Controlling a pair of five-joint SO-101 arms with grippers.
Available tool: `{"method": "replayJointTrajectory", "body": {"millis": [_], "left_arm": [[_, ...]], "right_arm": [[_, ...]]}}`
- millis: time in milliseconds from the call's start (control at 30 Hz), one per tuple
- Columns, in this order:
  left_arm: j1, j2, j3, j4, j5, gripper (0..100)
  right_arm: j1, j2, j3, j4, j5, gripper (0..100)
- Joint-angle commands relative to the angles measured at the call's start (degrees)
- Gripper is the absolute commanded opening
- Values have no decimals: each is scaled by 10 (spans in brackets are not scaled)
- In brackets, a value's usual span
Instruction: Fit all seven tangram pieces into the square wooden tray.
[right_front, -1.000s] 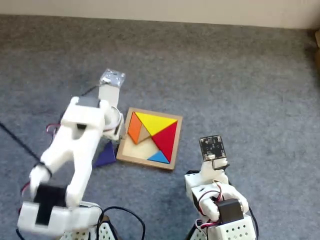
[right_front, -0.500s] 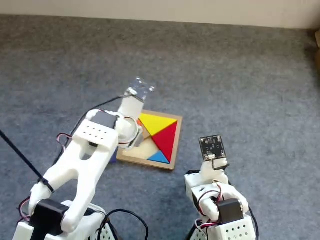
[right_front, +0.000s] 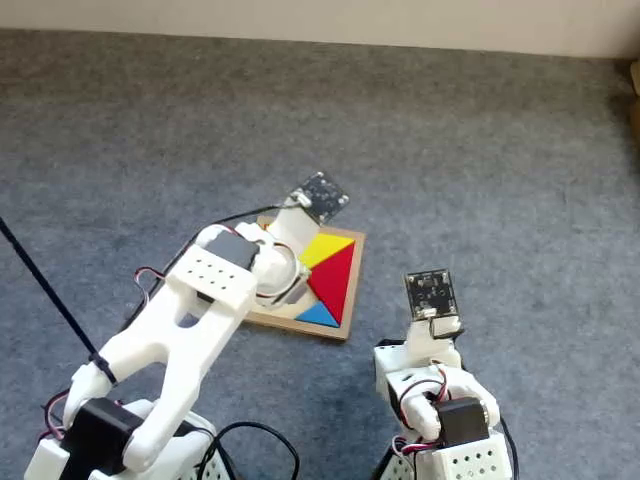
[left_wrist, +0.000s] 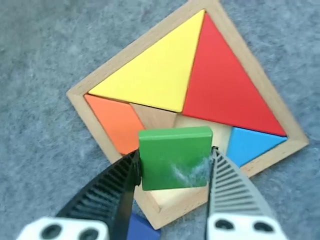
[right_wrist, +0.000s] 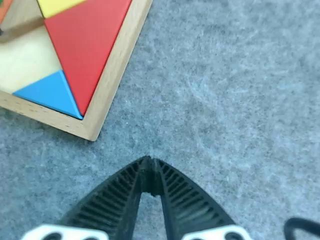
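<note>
Left gripper (left_wrist: 174, 159) grips green square (left_wrist: 175, 147) over tray (left_wrist: 76, 96); dropped askew, it could wedge on the orange piece (left_wrist: 115, 122). Right gripper (right_wrist: 149, 167) closed, empty.

wooden tray (left_wrist: 254, 70): 1 | tangram pieces (left_wrist: 155, 75): 7, dark-blue one (left_wrist: 145, 230) barely visible | arms (right_front: 190, 320): 2

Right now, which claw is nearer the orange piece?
Left. The left claw, holding the green square, hangs above the tray beside the orange piece; the right claw sits shut over carpet outside the tray.
</note>
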Motion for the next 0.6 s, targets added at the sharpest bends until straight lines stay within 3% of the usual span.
{"method": "replayJointTrajectory", "body": {"millis": [0,233,433,567], "left_arm": [[29,-22,10,-22,-5,60],[28,-22,23,-39,-26,67],[26,-22,26,-35,-4,234],[25,-22,24,-34,23,245]], "right_arm": [[9,-9,65,2,5,10],[9,-10,65,2,5,10],[9,-10,65,2,5,10],[9,-10,65,2,5,10]]}}
